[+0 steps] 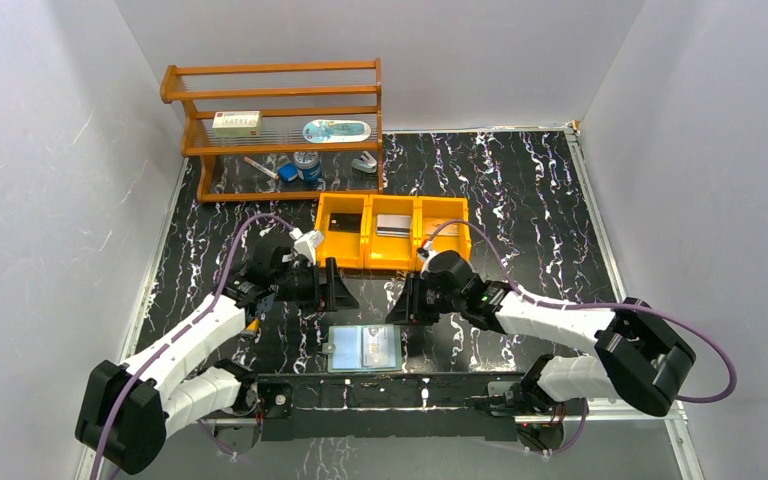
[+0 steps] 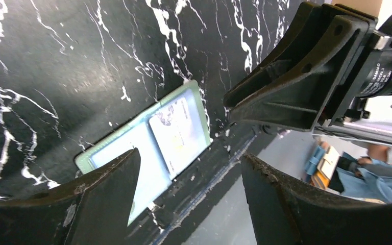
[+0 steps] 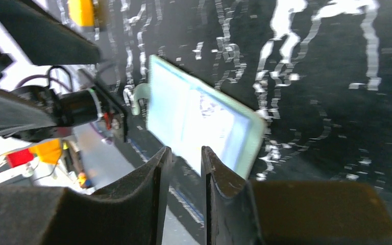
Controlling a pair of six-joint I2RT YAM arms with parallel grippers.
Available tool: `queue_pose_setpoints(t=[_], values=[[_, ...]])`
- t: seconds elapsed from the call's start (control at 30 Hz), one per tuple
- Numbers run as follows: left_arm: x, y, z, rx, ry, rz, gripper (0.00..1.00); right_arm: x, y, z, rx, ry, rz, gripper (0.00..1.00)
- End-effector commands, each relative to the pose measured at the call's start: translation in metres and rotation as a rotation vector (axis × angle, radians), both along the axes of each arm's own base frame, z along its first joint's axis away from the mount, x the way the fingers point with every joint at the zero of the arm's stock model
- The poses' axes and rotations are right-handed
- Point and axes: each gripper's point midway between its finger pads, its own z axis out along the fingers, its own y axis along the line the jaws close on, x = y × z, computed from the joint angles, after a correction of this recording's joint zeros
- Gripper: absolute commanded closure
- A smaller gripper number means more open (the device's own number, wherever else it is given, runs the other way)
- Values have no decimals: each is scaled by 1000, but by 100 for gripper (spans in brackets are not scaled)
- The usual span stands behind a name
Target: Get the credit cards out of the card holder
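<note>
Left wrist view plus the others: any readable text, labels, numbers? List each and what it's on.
"DAMIAO": white print on the black motor housing of the right arm, left wrist view; the smaller lines beside it are too small.
White box on the shelf: red print, unreadable.
Card holder: card print blurred in every view.

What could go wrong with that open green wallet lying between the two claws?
The wallet lies flat and loose near the table's front edge, so a pull might drag it along or off. Its glossy pockets look slippery. The left claw and right claw sit close together and could bump.
</note>
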Motion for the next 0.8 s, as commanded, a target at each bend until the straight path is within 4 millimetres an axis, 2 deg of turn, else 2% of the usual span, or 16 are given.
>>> queue_pose_setpoints(t=[0.0,0.1,0.37,0.5,0.77], values=[[-20,-15,7,-108,93,-49,30,-9,35,28,148,24,5,65],[-30,-17,-3,-83,118,-55,32,-17,42,17,131,48,16,67],[-49,-25,-30,23,152,-80,32,-19,31,-22,-10,114,-60,66],[-51,-29,-40,77,157,-89,32,-22,20,-43,-90,146,-81,67],[-52,-33,-54,128,169,-69,31,-23,2,-65,-186,166,-131,66]])
